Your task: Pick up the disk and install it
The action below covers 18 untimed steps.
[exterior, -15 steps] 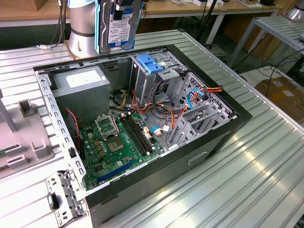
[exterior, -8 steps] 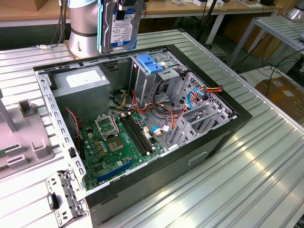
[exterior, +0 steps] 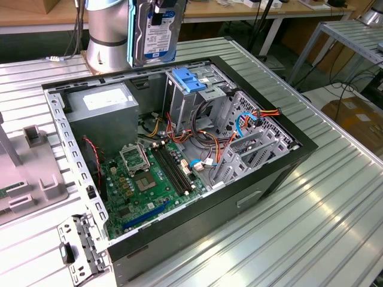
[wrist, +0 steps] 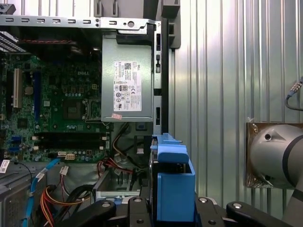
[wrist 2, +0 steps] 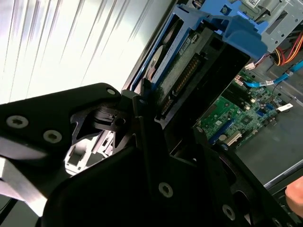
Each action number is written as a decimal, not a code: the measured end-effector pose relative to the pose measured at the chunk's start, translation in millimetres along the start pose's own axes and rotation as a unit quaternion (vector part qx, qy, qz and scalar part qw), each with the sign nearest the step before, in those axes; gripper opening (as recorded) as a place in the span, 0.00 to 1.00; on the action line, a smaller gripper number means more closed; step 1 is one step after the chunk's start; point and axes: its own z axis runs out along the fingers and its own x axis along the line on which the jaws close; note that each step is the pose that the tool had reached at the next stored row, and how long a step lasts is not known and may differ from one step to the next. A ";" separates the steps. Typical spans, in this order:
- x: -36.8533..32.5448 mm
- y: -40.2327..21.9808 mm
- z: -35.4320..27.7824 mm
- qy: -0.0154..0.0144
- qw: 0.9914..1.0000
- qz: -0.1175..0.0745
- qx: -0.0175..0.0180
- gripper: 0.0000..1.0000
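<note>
Pickup done: jaws clamped on the disk [exterior: 154,33], held upright at top centre of the exterior view, over the open computer case [exterior: 239,197] near its drive cage [exterior: 179,104]; install not yet done.

White-and-blue barcode label on the disk [exterior: 157,36], facing out, print too fine to read. White sticker on the grey power supply [wrist: 127,86] too (barcodes, small symbols), nothing legible there either.
</note>
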 end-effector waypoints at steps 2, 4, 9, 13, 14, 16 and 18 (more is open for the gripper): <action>0.5 -2.7 0.0 0.000 1.000 0.000 0.000 0.36; 2.6 -3.7 -0.1 0.000 1.000 0.000 0.000 0.36; 9.7 -4.3 -0.4 0.000 1.000 0.000 0.000 0.36; 14.9 -5.3 -0.7 0.000 1.000 0.000 0.000 0.36; 16.0 -5.5 -0.7 0.000 1.000 0.000 0.000 0.36; 17.0 -5.9 -0.8 0.000 1.000 0.000 0.000 0.36; 18.1 -6.1 -0.9 0.000 1.000 0.000 0.000 0.36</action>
